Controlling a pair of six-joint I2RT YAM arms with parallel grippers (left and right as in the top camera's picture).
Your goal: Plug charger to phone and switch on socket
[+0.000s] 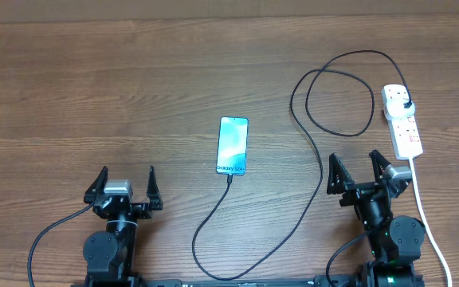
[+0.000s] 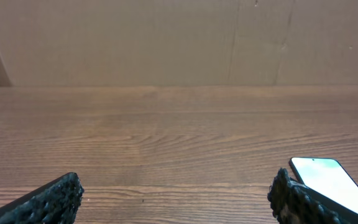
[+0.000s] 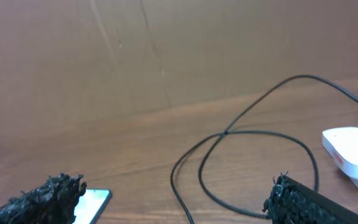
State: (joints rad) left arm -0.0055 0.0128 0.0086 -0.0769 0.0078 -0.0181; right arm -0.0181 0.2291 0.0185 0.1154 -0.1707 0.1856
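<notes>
By the near edge of the tabletop [image 1: 94, 80], left of the middle, the left gripper [image 1: 127, 177] is sitting with its jaws spread wide and nothing between them. In its wrist view only bare wood grain is showing between the two black fingers.

The phone [image 1: 233, 145] is lying flat at about the middle of the tabletop, screen up and glowing light blue, with its long sides running from near to far. Dark writing near its near end is reading "Galaxy S24". It is lying apart from both grippers.

The charger [image 1: 325, 171] is meeting the phone's near end with its small tip; whether the tip is fully seated cannot be told. From there the thin black cable is running toward the near edge, curving right, climbing toward the far edge, crossing itself in one wide loop and ending at a white charger plug that is sitting in the socket [image 1: 402, 119].

The right gripper [image 1: 355, 163] is in motion by the near edge toward the right, just right of the rising cable, with its jaws also standing wide apart and gripping nothing.

The socket, a white strip with red markings, is lying close to the right edge, just beyond the right gripper. No writing on it is legible, and the position of its switches cannot be made out. Its thick white cord [image 1: 429, 223] is trailing from its near end to the near right corner.
</notes>
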